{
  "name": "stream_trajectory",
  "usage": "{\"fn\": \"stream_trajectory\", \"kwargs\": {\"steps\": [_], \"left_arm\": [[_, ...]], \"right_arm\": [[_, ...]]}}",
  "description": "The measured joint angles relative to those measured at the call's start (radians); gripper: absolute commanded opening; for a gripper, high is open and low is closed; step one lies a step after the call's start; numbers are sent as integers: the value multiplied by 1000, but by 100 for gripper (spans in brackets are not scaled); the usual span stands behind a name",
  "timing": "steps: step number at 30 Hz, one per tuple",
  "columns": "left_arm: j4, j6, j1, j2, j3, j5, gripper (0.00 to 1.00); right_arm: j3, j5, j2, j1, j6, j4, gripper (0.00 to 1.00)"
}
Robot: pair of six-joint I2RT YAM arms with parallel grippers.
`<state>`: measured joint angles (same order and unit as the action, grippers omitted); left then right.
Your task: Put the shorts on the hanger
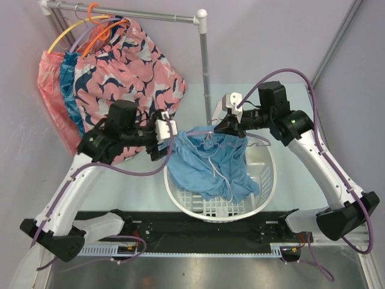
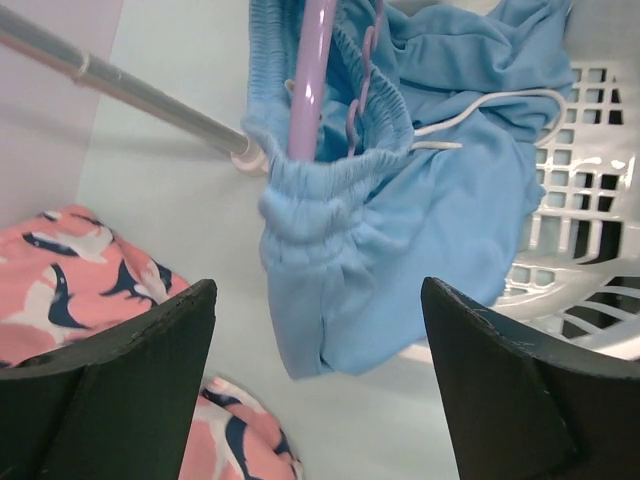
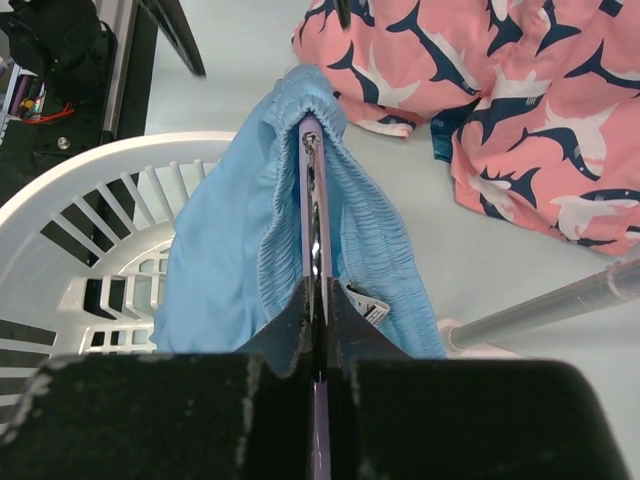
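Most of the scene was the pale table, with walls close behind it and on both sides. One metal rack stood at the back left. Its upright post was planted just behind the basket, and its rail carried an orange hanger and a yellow hanger. The pink shorts hung from the rail down to the tabletop, with the teal shorts just left of them. A strip of bare table showed between their hems and the basket. The white basket sat mid-table near the arm bases, with more bare surface to its right.

The shorts hung over the basket. Their elastic waistband was stretched along the hanger, and the legs draped down inside and across the basket's left rim. The white drawstring trailed over the front. The hanger's lavender arm ran inside the waistband, and its right end stuck out past the cloth.

The right gripper was clamped tight on the hanger near the waistband's middle. The left gripper was spread wide and gripped nothing. The waistband's bunched left corner lay just ahead of its fingers, not touching them
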<state>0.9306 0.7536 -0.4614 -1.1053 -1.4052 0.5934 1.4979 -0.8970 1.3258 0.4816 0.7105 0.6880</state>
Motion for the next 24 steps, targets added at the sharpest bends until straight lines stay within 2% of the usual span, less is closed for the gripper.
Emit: {"fn": "stream_trajectory", "kwargs": {"steps": [4, 6, 7, 10, 11, 12, 14, 15, 16, 17, 19, 21, 22, 24], "left_arm": [[-87, 51, -105, -46, 60, -76, 83], [-119, 68, -145, -79, 91, -103, 69], [-131, 72, -158, -92, 100, -112, 51], [-171, 99, -184, -127, 104, -131, 17], [-175, 95, -185, -129, 104, -135, 1], [-187, 93, -184, -131, 104, -145, 0], [-215, 90, -178, -131, 103, -154, 0], [-217, 90, -179, -130, 104, -153, 0], [-230, 94, -184, -125, 112, -147, 0], [-234, 97, -187, -120, 120, -146, 0], [-228, 106, -189, -109, 142, -145, 0], [-212, 113, -190, -105, 154, -145, 0], [-208, 115, -191, -103, 156, -145, 0], [-208, 120, -191, -95, 162, -144, 0]], "right_arm": [[0, 1, 0, 10, 8, -2, 0], [0, 1, -2, 18, 16, 0, 0], [0, 2, -2, 20, 17, 0, 0], [-2, 0, -8, 26, 19, 6, 0], [-2, 1, -10, 27, 21, 7, 0], [-4, 2, -14, 28, 22, 13, 0], [-9, 5, -28, 33, 26, 29, 19], [-9, 8, -32, 33, 26, 32, 45], [-9, 13, -42, 32, 31, 34, 59], [-9, 17, -49, 29, 23, 39, 69], [-9, 31, -69, 19, 6, 37, 80], [-9, 43, -97, -9, -33, 35, 84], [-9, 48, -113, -26, -52, 33, 92], [-9, 63, -157, -78, -117, 32, 97]]}}
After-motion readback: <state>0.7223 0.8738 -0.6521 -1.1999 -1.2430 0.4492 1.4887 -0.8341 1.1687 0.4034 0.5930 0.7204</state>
